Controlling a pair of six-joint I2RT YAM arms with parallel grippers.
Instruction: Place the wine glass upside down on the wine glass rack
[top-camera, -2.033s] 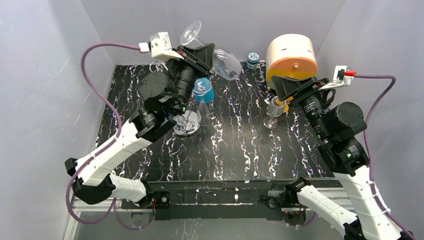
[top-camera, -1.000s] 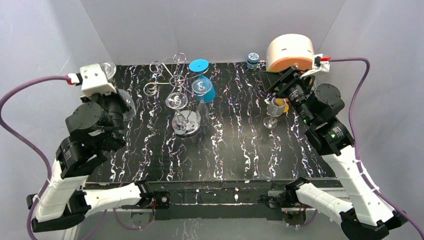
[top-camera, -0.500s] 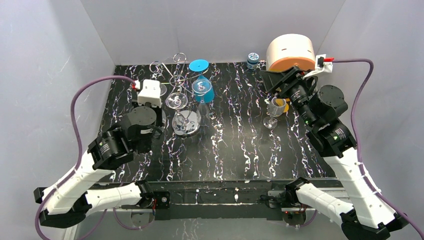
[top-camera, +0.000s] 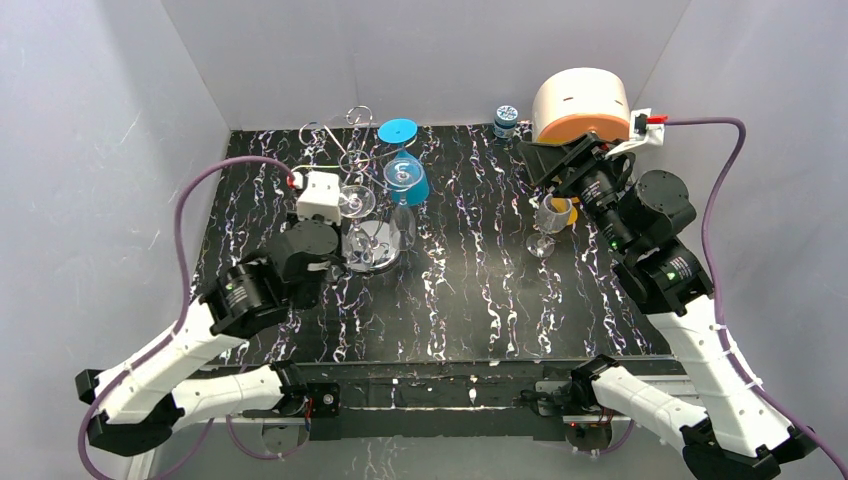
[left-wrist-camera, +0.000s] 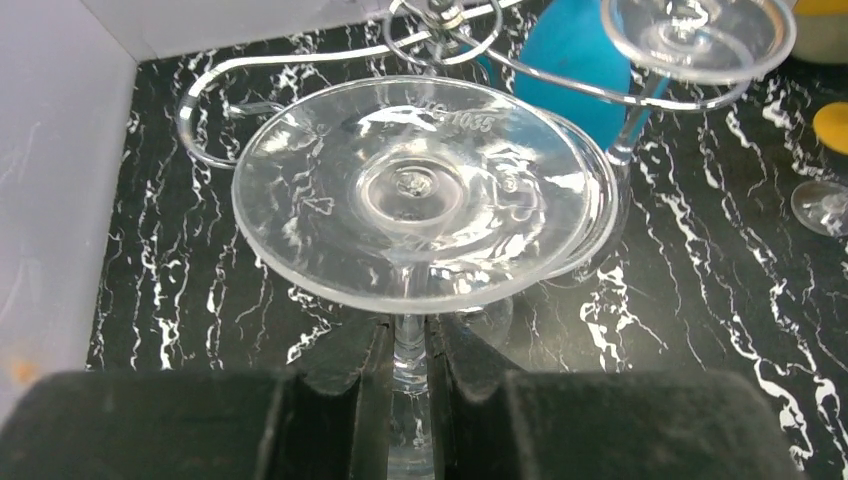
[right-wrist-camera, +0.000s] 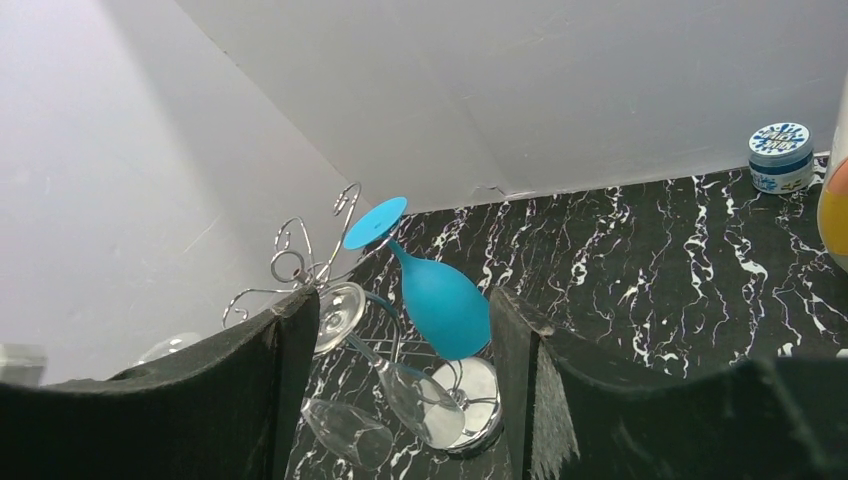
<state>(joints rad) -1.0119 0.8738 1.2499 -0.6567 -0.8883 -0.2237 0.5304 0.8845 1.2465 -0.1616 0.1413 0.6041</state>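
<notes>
Stem first: your left gripper (left-wrist-camera: 410, 370) is clamping the clear wine glass (left-wrist-camera: 415, 190) by its thin stem, with the dark fingers (left-wrist-camera: 330, 400) squeezing in from both sides just under the foot. In the left wrist view the round foot is facing you, tilted a little, and another glass's foot is showing beyond it on the right. You're holding that glass at the near left of the wine glass rack (top-camera: 372, 248), close to its left scroll arm. The wire arms are crossing just past the far edge of the foot, and the foot isn't hooked on any of them yet. From above, the wrist and its white camera box are partly covering the held glass, which is well above the table (top-camera: 480, 300).

The rack is already carrying a blue glass (top-camera: 408, 180), hanging foot up, and a second clear glass (top-camera: 352, 203) beside it.

Your right gripper (right-wrist-camera: 405, 300) is hanging over the far right of the table with its jaws standing wide apart and gripping nothing. It's sitting near the cream and orange cylinder (top-camera: 583, 110) and above an upright clear glass (top-camera: 548, 225). A small blue-lidded jar (top-camera: 506, 118) is standing at the far edge.
</notes>
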